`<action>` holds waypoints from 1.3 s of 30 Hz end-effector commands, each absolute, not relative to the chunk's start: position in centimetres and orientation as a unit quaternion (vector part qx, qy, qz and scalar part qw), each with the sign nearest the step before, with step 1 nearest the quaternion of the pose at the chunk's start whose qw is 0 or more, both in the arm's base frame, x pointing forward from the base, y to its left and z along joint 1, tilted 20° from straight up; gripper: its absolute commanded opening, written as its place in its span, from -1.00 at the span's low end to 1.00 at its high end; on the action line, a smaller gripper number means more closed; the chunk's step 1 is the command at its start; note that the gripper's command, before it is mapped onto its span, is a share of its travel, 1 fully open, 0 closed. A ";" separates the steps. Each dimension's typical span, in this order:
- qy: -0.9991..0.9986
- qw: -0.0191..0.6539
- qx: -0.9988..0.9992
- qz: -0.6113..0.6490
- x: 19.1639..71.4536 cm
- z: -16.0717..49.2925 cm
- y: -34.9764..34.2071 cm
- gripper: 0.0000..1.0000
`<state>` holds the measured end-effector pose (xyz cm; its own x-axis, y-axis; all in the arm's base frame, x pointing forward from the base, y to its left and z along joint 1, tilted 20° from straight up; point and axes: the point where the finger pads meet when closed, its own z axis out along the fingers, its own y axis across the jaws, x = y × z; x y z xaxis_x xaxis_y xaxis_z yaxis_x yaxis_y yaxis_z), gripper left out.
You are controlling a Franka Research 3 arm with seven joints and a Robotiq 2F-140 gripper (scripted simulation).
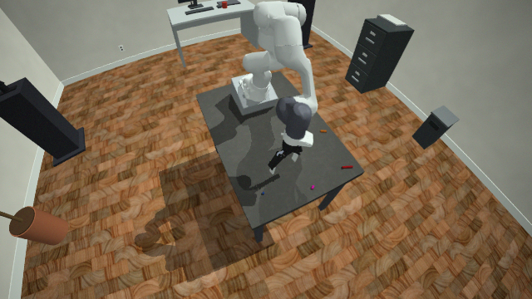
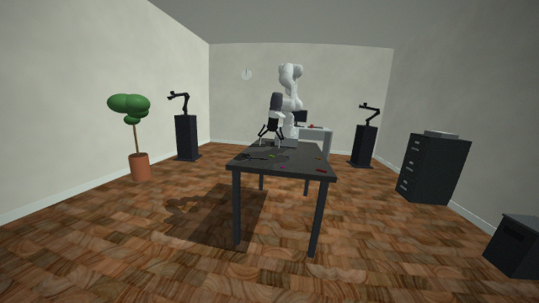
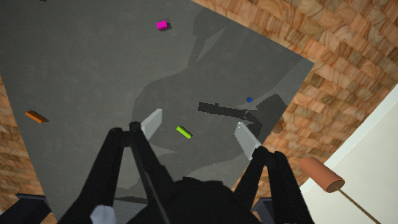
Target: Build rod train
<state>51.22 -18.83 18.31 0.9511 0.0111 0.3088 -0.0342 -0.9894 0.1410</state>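
Observation:
My gripper (image 1: pixel 283 164) (image 2: pixel 269 145) (image 3: pixel 199 122) is open and empty, high above the table. A lime rod (image 2: pixel 271 156) (image 3: pixel 184 132) lies flat below it, seen between the fingers in the wrist view and hidden in the top view. A magenta rod (image 1: pixel 312 187) (image 2: pixel 282 167) (image 3: pixel 161 25) lies towards the front edge. One blue rod (image 1: pixel 263 193) (image 2: pixel 250 159) (image 3: pixel 249 100) lies near the front left. Another blue rod (image 2: pixel 288 156) lies right of the lime rod in the exterior view. No rods touch.
A red rod (image 1: pixel 347 167) (image 2: pixel 322 171) lies near the front right corner of the dark table (image 1: pixel 332 154) (image 2: pixel 295 173). An orange rod (image 1: pixel 323 131) (image 2: pixel 318 158) (image 3: pixel 36 117) lies near the right edge. The gripper's shadow falls beside the front left blue rod.

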 end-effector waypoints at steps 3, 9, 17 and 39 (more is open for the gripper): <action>0.085 0.076 0.981 0.158 50.7 18.2 -19.0 1.00; 0.132 0.082 0.976 0.155 49.6 17.6 -19.0 1.00; 0.190 0.087 0.966 0.151 48.3 16.9 -18.9 1.00; 0.347 0.099 0.921 0.143 45.0 14.9 -18.0 1.00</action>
